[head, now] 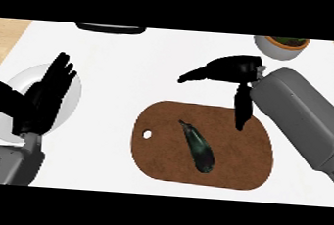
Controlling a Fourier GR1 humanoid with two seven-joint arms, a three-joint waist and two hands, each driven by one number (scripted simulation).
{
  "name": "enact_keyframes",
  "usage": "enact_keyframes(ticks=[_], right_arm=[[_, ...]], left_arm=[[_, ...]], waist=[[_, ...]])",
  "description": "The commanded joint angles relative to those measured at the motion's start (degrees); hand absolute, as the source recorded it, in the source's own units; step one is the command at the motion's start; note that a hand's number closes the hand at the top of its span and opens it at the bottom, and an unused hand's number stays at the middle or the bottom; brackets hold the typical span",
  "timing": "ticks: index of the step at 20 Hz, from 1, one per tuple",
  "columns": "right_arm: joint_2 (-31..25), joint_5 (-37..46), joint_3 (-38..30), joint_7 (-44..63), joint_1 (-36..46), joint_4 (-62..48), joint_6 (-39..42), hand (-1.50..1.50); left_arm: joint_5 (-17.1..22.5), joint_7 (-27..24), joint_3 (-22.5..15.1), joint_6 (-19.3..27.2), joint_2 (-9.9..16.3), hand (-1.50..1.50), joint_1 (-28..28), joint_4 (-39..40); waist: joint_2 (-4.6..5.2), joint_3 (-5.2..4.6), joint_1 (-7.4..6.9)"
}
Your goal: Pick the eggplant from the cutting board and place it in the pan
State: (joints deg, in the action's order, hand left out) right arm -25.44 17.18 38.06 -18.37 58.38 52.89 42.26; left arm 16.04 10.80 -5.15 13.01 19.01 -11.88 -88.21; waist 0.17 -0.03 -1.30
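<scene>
Eggplant (197,147) flat on cutting board (202,145), frame centre. Right hand (231,71) above board's upper right edge, fingers apart, empty. Left hand (37,98) at frame left, fingers straight, over plate (75,96).

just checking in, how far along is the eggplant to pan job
Nothing looks done yet: the eggplant lies on the cutting board. In hand: the right hand hangs open above the board's far edge, holding nothing. Left: grasp, lift and place. The left hand rests open at the left.
</scene>
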Motion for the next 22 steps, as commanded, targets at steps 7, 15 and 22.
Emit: enact_keyframes(ticks=[7, 15, 22], right_arm=[[0.7, 9.0, 5.1, -2.5, -0.7, 5.1, 5.1, -1.5], [-2.7, 14.4, 3.6, 4.3, -4.0, 18.8, 6.8, -1.5], [4.3, 17.6, -1.1, 7.0, -6.8, 18.0, 8.6, -1.5]], left_arm=[[-0.5, -0.4, 2.1, -1.4, -1.0, 0.0, -0.5, 1.0], [-3.0, 2.7, 1.4, 0.7, -2.4, 0.0, 3.2, -3.9], [-1.7, -0.5, 5.0, -4.6, -2.0, 0.0, 2.7, -0.4]], waist=[[-0.06, 0.02, 0.94], [-0.35, 0.03, 1.33], [-0.13, 0.01, 1.05]])
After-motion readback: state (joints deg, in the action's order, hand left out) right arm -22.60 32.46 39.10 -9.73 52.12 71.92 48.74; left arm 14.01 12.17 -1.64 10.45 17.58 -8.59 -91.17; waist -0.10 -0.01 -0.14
